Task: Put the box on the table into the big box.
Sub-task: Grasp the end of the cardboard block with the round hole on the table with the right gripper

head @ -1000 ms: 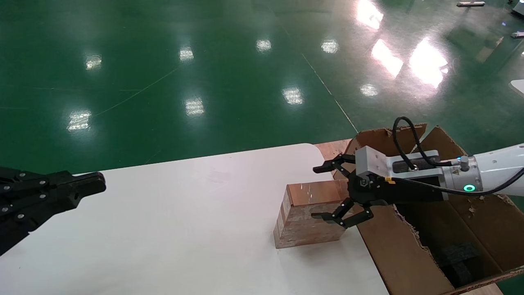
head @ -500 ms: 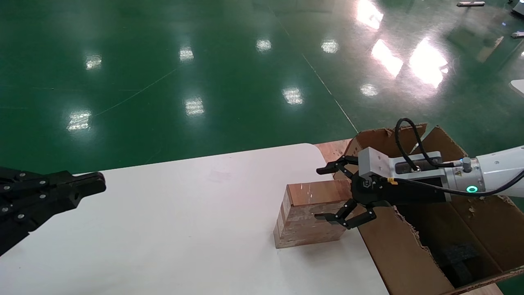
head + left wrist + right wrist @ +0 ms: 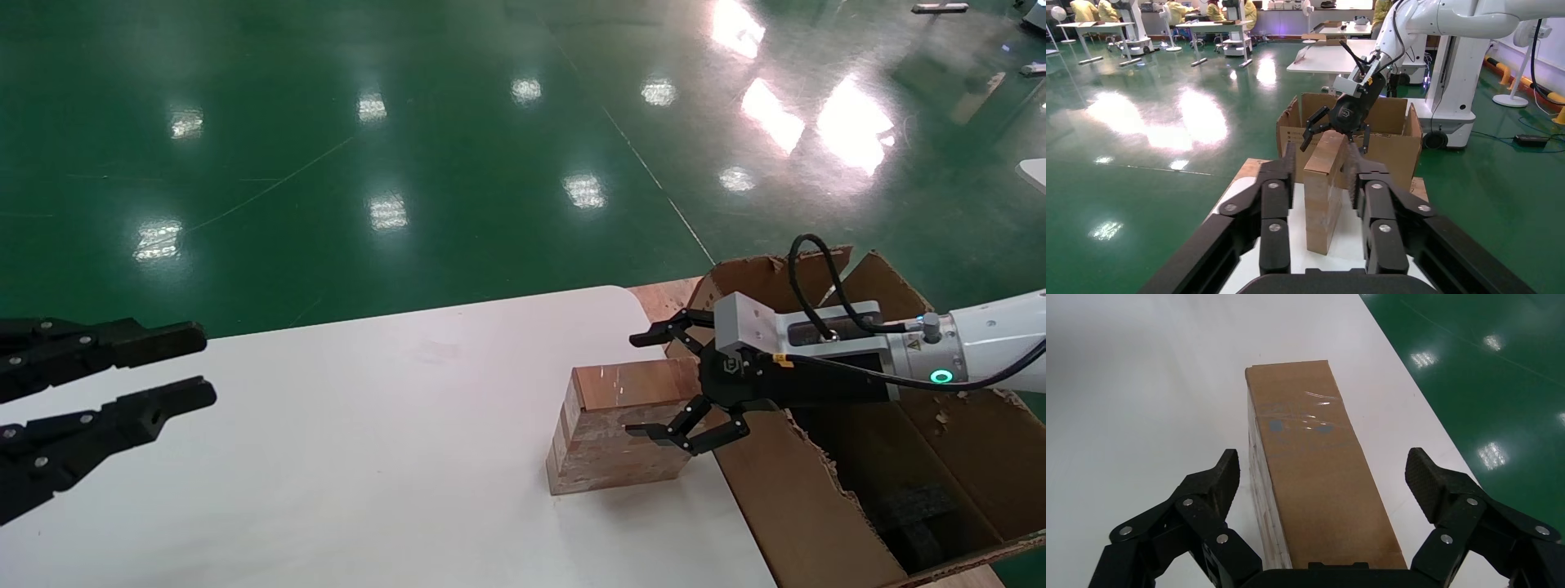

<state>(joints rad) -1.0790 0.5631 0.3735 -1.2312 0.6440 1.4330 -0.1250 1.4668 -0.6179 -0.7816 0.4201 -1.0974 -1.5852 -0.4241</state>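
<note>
My left gripper hangs over the near left part of the table, fingers spread apart, nothing between them, well apart from the box. In the left wrist view its two black fingers frame that box from a distance, not touching it.

The box stands on the table near its right edge, long side running left to right, glossy tape on its faces. It sits just beside the big box, which stands off the table's right edge.

My right gripper reaches in from the right over the big box's torn flap, jaws wide apart, straddling the right end of the box. One finger sits above the far edge of the top face, the other by the near face. In the right wrist view the fingers flank the box on both sides with clear gaps, so nothing is clamped yet. Cannot tell whether the gripper's base touches the box end.

The big box has ragged flaps open, a dark foam block down inside. Beyond the table is shiny green floor with light reflections.
</note>
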